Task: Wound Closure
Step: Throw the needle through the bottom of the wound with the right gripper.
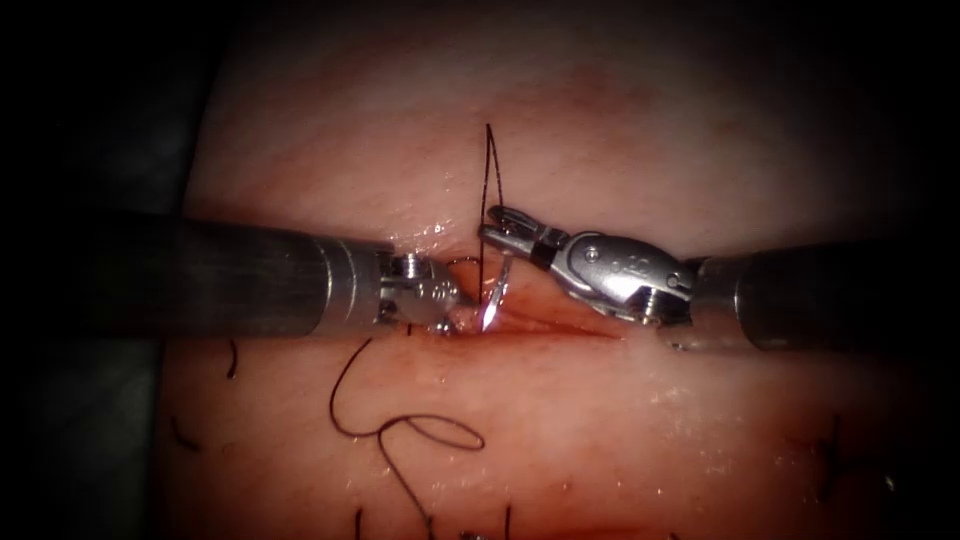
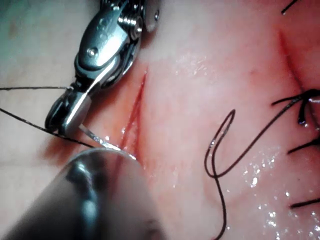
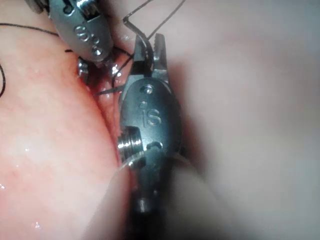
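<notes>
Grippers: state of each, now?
Left gripper: cannot be told.
Right gripper: closed on the needle, near its thread end.

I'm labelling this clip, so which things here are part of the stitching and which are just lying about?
In use:
right gripper, holding the needle near its rear end
left gripper at the cut
thread
tissue

Lying about:
loose thread loop
cut thread ends

The right tool (image 3: 148, 116) bears "iS" stamped on its body (nothing else legible).

2 tools (image 1: 440, 295) (image 1: 500, 225), 1 needle (image 1: 497, 295), 1 thread (image 1: 400, 430), 1 tissue (image 1: 650, 440), 1 cut (image 1: 560, 325)
</notes>
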